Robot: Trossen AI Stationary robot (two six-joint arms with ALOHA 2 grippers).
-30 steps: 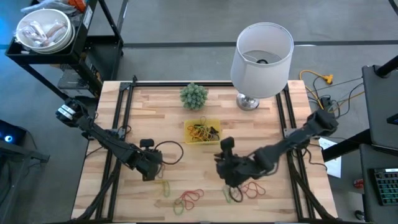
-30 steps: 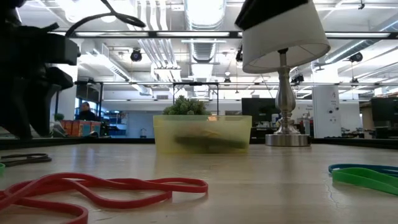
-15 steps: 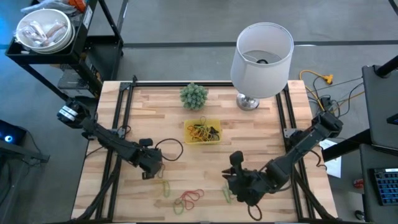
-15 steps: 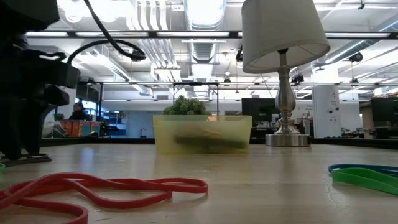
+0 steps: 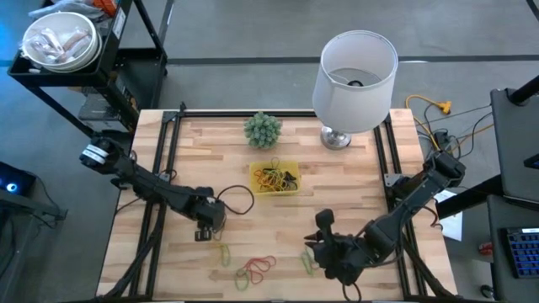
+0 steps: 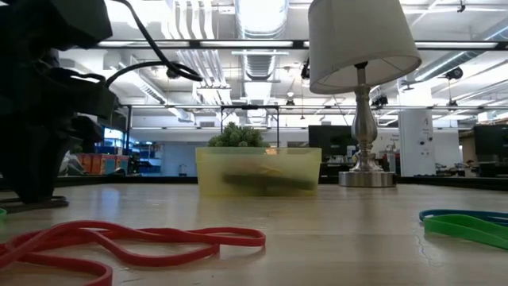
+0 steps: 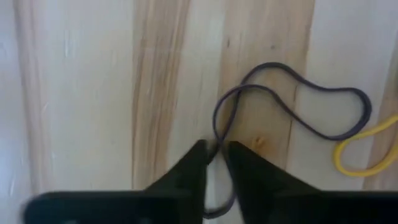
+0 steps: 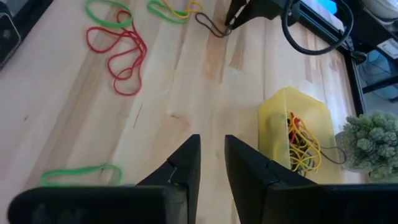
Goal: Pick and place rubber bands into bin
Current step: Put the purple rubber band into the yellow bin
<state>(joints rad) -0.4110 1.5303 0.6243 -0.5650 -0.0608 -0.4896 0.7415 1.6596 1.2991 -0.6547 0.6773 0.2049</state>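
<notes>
My left gripper (image 5: pixel 205 233) stands on the table left of centre, pointing down, shut on a dark rubber band (image 7: pixel 292 106). My right gripper (image 5: pixel 318 251) hovers near the table's near edge, right of centre, slightly open and holding nothing (image 8: pixel 211 158). The yellow bin (image 5: pixel 275 178) sits at the table's middle with several bands inside. Loose bands lie flat on the wood near the near edge: a red one (image 5: pixel 257 268), a yellow-green one (image 5: pixel 223 252) and a green one (image 5: pixel 310 263). A yellow band (image 7: pixel 364 149) lies beside the dark one. My left gripper pinches two crossing strands of the dark band's loop (image 7: pixel 216 146) between its two fingertips, from above, pointing down. The fingertips stand at the table surface. The rest of the band lies slack and flat on the wood beyond the fingers.
A white lamp (image 5: pixel 354 80) and a small green plant (image 5: pixel 263 129) stand at the table's far side behind the bin. A white bowl (image 5: pixel 59 42) sits on a cart off the far left corner. A black cable loops by the left gripper (image 5: pixel 240 202). Bare wood lies between bin and grippers.
My right gripper has drawn back from the table's middle toward the near edge and a little to the right. My left gripper has shifted slightly toward the right and come down onto the dark band, which earlier lay free beside it.
</notes>
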